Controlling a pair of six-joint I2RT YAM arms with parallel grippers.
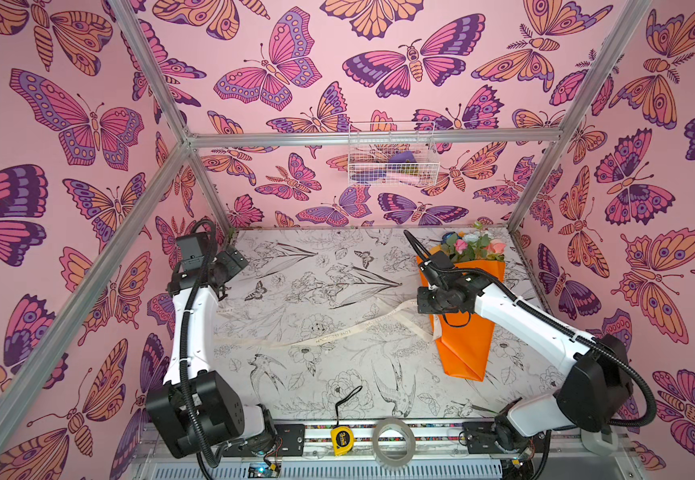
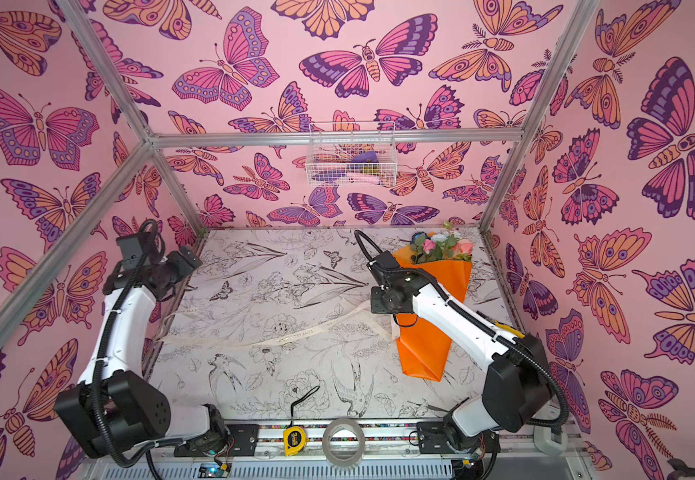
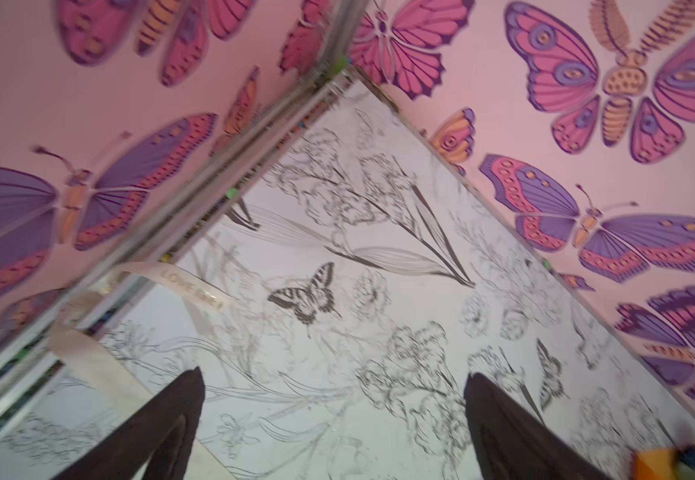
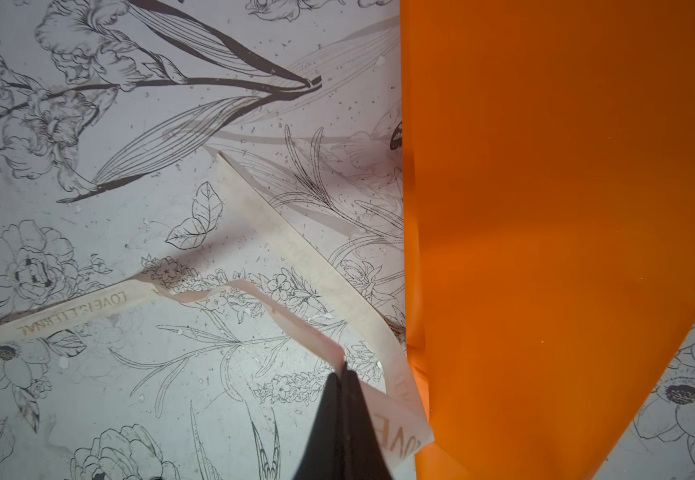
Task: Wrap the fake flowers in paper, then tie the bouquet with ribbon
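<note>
Orange glossy paper wraps the bouquet (image 1: 462,345), which lies at the right side of the surface (image 1: 295,257) with its flower heads toward the back wall; in both top views the right arm reaches over its middle. The right tool (image 4: 343,368) is clenched on the cream ribbon (image 4: 287,232), pinching one strand just beside the wrap's edge. A second strand runs to that same edge, and whether it passes beneath the paper cannot be told. The rest of the ribbon trails leftward across the surface to its left edge. The left tool (image 3: 333,374) stands raised near the far left corner, fingers spread wide and empty.

No knot shows, so the tying looks to be at an early stage, with the ribbon being laid around the stems. The next move probably calls for the left tool to come down and take the loose end, so both ends can cross over the wrap. The slack, twisted ribbon may slip, and the right arm crowds the bouquet. A tape measure (image 1: 341,440) and roll of tape (image 1: 393,442) sit at the front edge, side by side; a wire basket (image 1: 391,156) hangs on the back wall.
</note>
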